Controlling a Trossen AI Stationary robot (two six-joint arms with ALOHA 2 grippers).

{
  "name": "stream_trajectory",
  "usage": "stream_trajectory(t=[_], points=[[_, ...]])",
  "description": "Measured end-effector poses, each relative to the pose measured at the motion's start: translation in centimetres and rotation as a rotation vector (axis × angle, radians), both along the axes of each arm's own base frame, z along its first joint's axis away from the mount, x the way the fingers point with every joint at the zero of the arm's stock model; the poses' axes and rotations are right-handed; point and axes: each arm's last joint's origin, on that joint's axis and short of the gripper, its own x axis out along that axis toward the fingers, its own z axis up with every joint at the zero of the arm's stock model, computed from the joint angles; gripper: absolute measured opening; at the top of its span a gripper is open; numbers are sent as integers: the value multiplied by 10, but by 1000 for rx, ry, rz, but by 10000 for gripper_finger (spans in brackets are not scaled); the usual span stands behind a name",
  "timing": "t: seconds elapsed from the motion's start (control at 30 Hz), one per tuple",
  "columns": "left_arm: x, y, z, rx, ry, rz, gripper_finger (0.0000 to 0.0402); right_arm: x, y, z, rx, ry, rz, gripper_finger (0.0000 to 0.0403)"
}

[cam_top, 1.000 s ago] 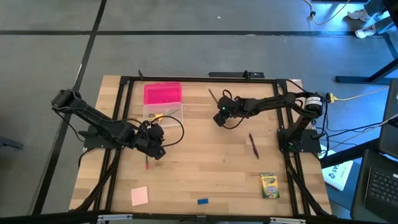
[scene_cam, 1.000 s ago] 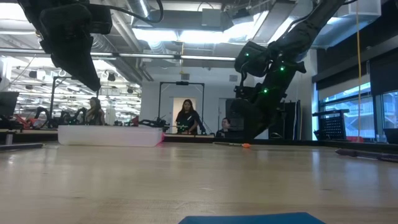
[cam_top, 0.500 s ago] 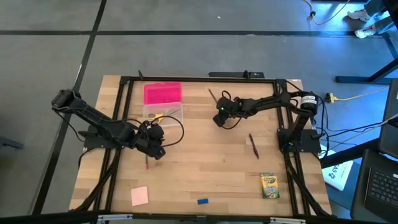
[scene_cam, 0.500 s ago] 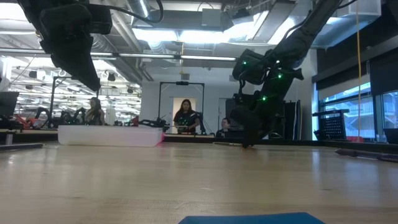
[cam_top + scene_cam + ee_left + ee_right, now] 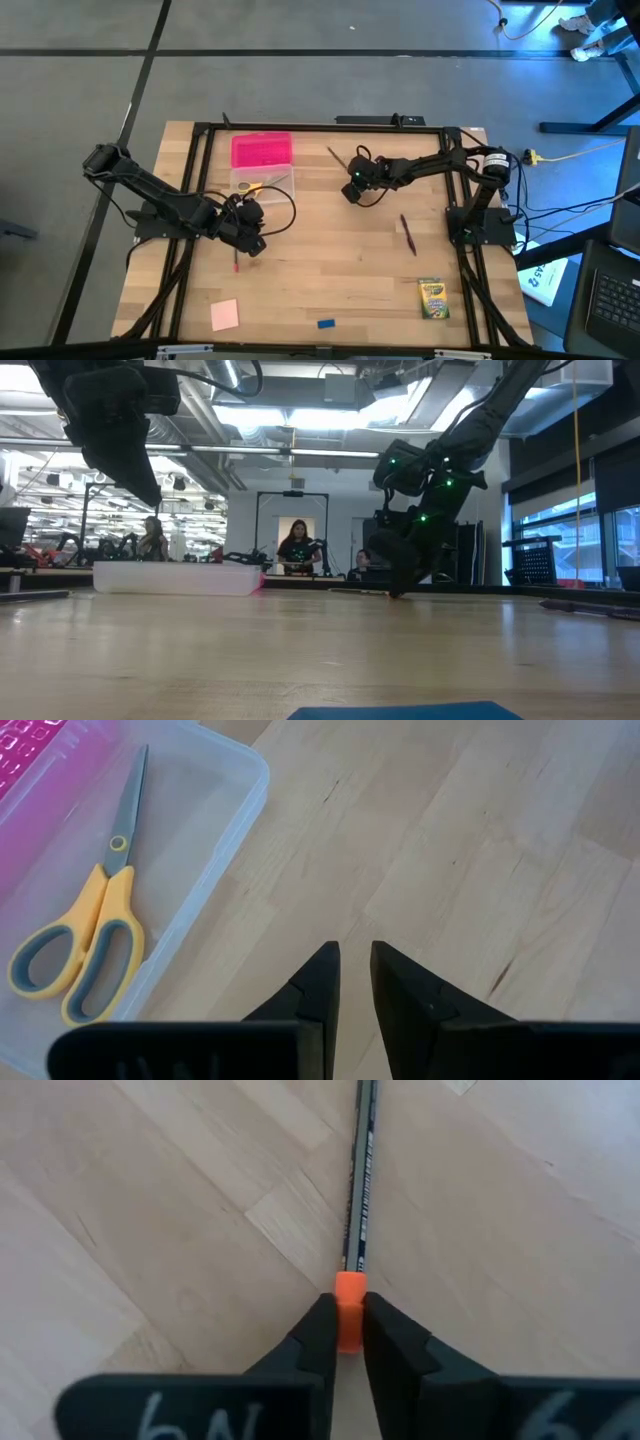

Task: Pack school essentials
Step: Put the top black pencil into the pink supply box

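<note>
The right gripper (image 5: 341,1330) is down at the tabletop near the back middle of the table, its fingers (image 5: 315,1342) clamped on the orange eraser end of a dark pencil (image 5: 361,1170). The pencil's shaft runs away from the fingertips, lying along the wood. In the high view the right gripper (image 5: 351,190) sits with the pencil (image 5: 336,157) angling off toward the back edge.

The left gripper (image 5: 354,975) hangs above bare wood at the table's left, its fingers (image 5: 322,982) nearly together with only a slim gap and nothing between them. Just beside it stands the clear plastic box (image 5: 215,870), which holds the yellow-handled scissors (image 5: 85,935); the pink lid (image 5: 262,150) lies at the box's far side.

The table (image 5: 340,260) is pale wood planks inside a black frame. On it lie a dark red pen (image 5: 408,233) right of centre, a green-yellow crayon box (image 5: 433,298) near the front right, a pink square notepad (image 5: 224,314) at the front left, a small blue eraser (image 5: 326,323) by the front edge, and a thin red pencil (image 5: 236,262) in front of the left gripper.

The low view looks into a workshop hall with ceiling lights and ducts, where people (image 5: 298,548) stand at benches.

Compared with a second ago, the right gripper has dropped to the table and the pencil's far tip has swung slightly; the left arm has stayed put.
</note>
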Motion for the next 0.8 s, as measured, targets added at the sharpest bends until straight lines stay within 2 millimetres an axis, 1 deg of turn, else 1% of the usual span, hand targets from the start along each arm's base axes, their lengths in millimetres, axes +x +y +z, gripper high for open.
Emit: stream_trajectory(t=[0.1,0.47,0.6,0.7,0.8], points=[[0,0,0,0,0,0,54,0,0,0,8,-1,4,34],[0,0,0,-2,1,0,54,0,0,0,13,-3,9,38],[0,0,0,-8,-12,28,54,0,0,0,12,-9,9,39],[-1,1,0,-6,-19,65,54,3,-1,2,9,-15,15,40],[-4,2,-1,-14,-2,102,54,10,-3,8,-9,-29,44,40]])
